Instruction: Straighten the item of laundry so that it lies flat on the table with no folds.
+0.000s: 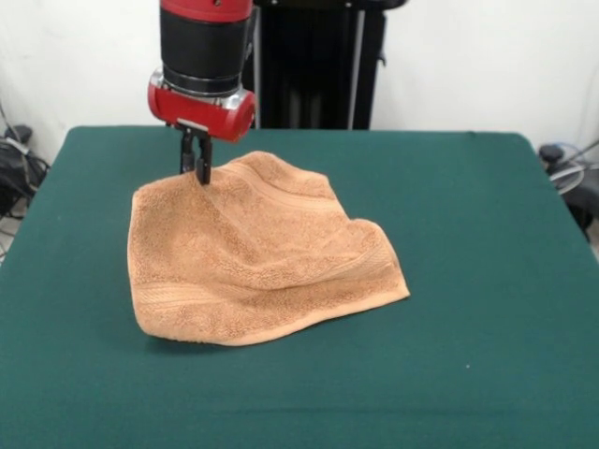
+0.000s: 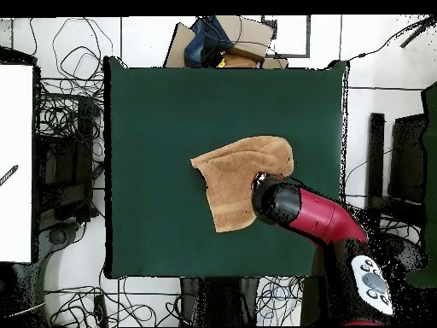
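Towel (image 1: 257, 253) is held raised at its far corner by pincer (image 1: 197, 173), pressed together on the cloth; remainder lies rumpled on green bench (image 1: 487, 281).

One towel (image 1: 257, 253) lies at the centre of the frame on one green table (image 1: 487, 281). One red and black arm (image 1: 206, 47) enters from the upper left, carrying one gripper (image 1: 196, 173). In the overhead view, at the top edge, there seem to be one or two cardboard boxes (image 2: 243, 38); the clutter blurs the count.
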Motion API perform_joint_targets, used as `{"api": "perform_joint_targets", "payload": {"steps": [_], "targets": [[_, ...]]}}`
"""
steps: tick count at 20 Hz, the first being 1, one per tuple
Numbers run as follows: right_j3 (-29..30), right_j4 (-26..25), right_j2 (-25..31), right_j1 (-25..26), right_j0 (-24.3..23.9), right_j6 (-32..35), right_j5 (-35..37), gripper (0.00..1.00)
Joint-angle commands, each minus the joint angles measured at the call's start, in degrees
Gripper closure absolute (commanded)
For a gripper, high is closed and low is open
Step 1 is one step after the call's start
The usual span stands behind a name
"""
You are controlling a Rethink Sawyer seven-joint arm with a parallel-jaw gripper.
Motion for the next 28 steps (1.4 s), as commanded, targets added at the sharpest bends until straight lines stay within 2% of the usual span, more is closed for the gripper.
{"api": "perform_joint_targets", "payload": {"steps": [1,17,28], "targets": [[5.26,3.2,0.09,-2.71,0.75,12.21,1.38,1.0],[5.75,4.68,-1.97,-2.93,2.72,12.71,0.73,1.0],[6.9,5.18,-1.42,-2.96,1.66,12.5,-1.26,1.0]]}}
